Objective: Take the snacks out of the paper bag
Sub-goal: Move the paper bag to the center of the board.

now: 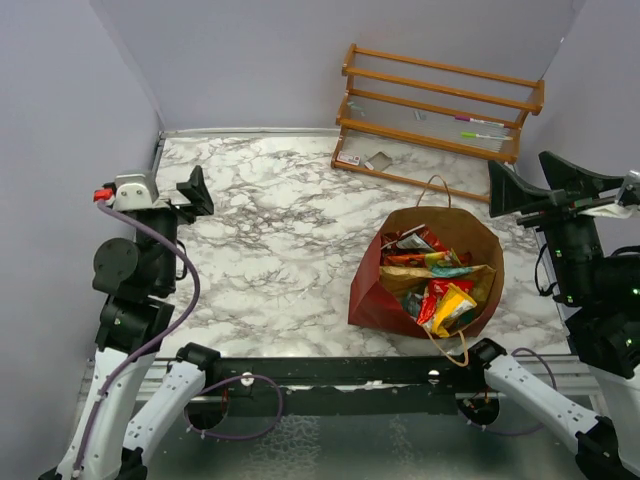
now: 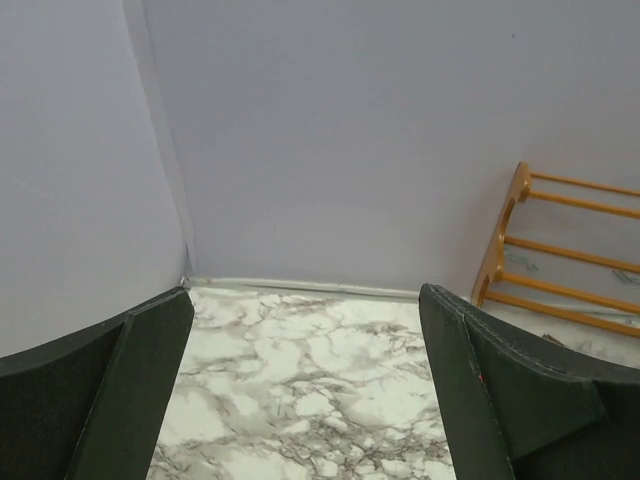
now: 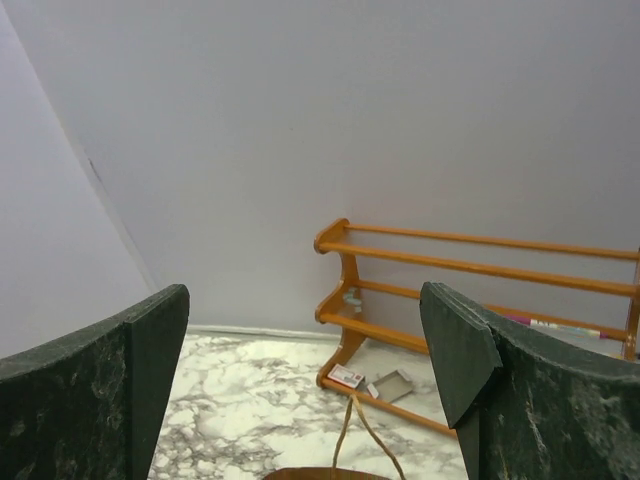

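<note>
The red paper bag [image 1: 375, 300] stands open on the marble table [image 1: 270, 250], right of centre, its brown inside and thin handles showing. Several snacks [image 1: 435, 280] fill it: red, orange, yellow and teal packets. My left gripper [image 1: 195, 190] is open and empty, raised over the table's left side, far from the bag. My right gripper [image 1: 510, 190] is open and empty, raised just right of and behind the bag. In the right wrist view only the bag's rim [image 3: 325, 473] and a handle [image 3: 355, 430] show at the bottom between the fingers [image 3: 460, 350].
An orange wooden rack [image 1: 440, 100] stands at the back right against the wall, also in the right wrist view [image 3: 470, 290] and the left wrist view [image 2: 560, 250]. A small white card and a grey bit [image 1: 365, 160] lie at its foot. Grey walls enclose the table.
</note>
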`<action>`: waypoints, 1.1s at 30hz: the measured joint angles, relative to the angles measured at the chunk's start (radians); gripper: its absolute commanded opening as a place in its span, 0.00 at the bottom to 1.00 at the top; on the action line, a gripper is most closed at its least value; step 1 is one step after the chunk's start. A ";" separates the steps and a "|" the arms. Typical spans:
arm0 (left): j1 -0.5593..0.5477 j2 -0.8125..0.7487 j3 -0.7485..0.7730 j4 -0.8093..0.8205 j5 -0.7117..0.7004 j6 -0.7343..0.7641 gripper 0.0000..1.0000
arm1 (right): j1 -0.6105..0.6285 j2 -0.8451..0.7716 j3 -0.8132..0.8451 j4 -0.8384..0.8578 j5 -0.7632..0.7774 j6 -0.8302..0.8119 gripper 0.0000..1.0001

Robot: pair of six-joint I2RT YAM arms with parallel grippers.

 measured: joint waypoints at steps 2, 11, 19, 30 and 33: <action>0.003 0.000 -0.022 0.005 0.000 -0.023 0.99 | -0.002 0.015 -0.007 -0.009 0.021 0.016 0.99; 0.023 0.029 -0.195 0.083 0.005 -0.127 0.99 | -0.012 0.123 -0.055 -0.065 0.099 0.048 0.99; 0.035 0.072 -0.277 0.155 0.047 -0.215 0.99 | -0.019 0.174 -0.150 -0.102 0.074 0.042 0.99; 0.039 0.086 -0.302 0.224 0.095 -0.296 0.99 | -0.026 0.211 -0.202 -0.145 0.018 0.001 0.78; 0.041 0.086 -0.303 0.238 0.100 -0.307 0.99 | -0.026 0.228 -0.213 -0.161 0.019 -0.012 0.73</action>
